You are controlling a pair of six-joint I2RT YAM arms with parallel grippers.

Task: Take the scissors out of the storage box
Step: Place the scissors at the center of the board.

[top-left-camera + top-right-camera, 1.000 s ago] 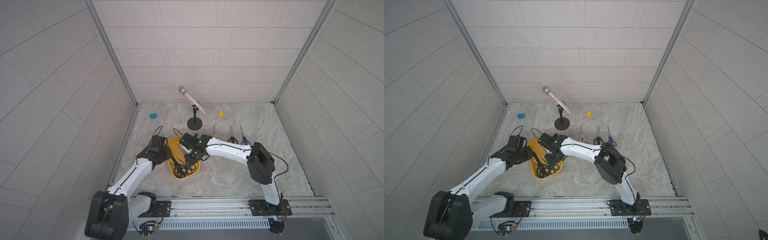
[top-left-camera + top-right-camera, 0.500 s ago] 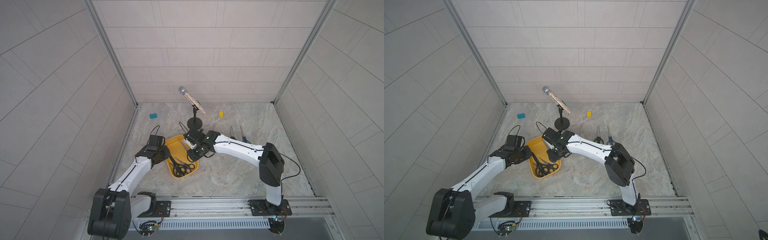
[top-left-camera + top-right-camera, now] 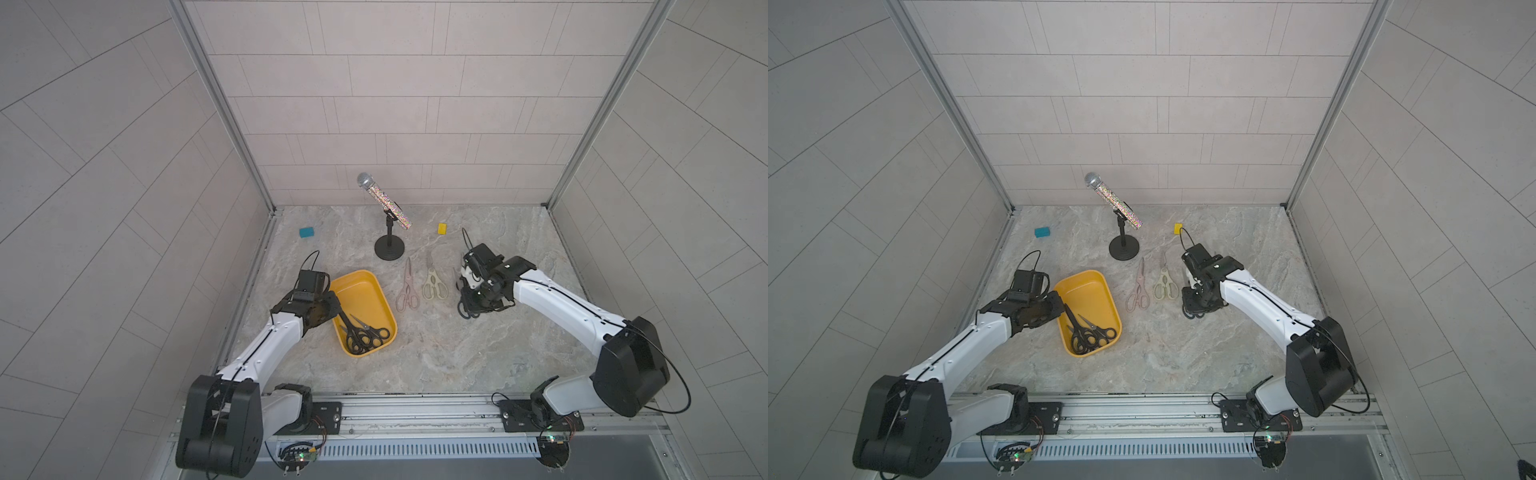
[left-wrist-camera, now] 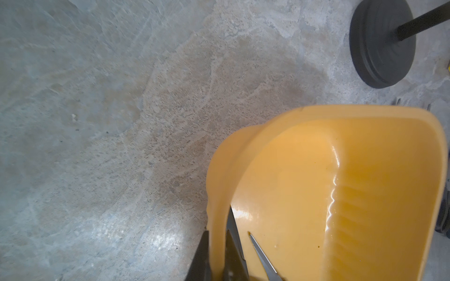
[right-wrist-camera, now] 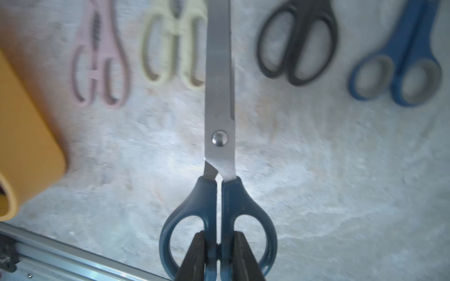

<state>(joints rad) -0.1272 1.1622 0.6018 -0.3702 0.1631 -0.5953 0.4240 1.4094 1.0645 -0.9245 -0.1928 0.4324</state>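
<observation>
Read the tabletop as a clock face in a top view, with 12 o'clock at the back wall.

1. The storage box [image 3: 360, 291] sits at 9 o'clock from the table centre.
2. The left gripper [image 4: 217, 242] is clamped on the box's 9 o'clock wall, one finger inside and one outside.
3. The black-handled scissors [image 3: 366, 335] lie at the box's 6 o'clock end. You cannot count the pairs reliably.
4. The right gripper [image 5: 219, 234] is at 3 o'clock. It is set narrow and pinches the blue-handled scissors [image 5: 220, 102] at the handle shanks between the loops. The blades are closed.
5. The pink scissors [image 3: 407, 289] and cream scissors [image 3: 434, 284] lie side by side on the table between the box and the right gripper, with their blades toward 12 o'clock.
6. The right wrist view also shows a black pair [image 5: 298, 41] and a second blue pair [image 5: 399, 65] lying on the table.
7. The microphone stand [image 3: 389, 251] stands at 12 o'clock.
</observation>
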